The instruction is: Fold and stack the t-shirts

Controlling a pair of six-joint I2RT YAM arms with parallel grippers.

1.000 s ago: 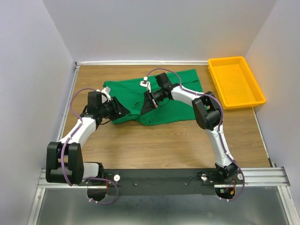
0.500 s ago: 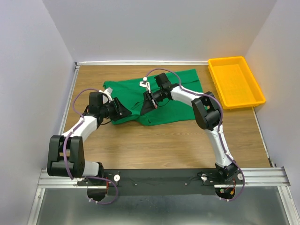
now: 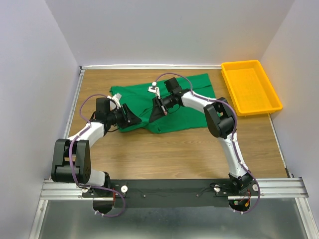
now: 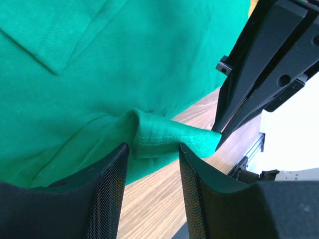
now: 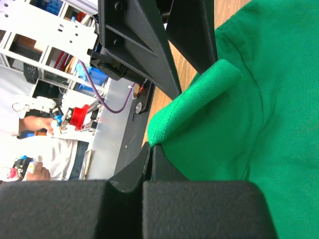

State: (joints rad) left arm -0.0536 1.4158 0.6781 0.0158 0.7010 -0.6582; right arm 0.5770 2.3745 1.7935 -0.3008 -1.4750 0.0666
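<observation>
On the wooden table (image 3: 174, 149), the green t-shirt (image 3: 187, 99) lies rumpled, toward 12 o'clock from centre. The yellow tray (image 3: 231, 89) sits at 2 o'clock. At the shirt's 8 o'clock edge is the left gripper (image 3: 130, 117) — jaws apart, a ridge of hem between them. Near the shirt's middle is the right gripper (image 3: 158, 110) — jaws together, pinching a raised fabric edge.
</observation>
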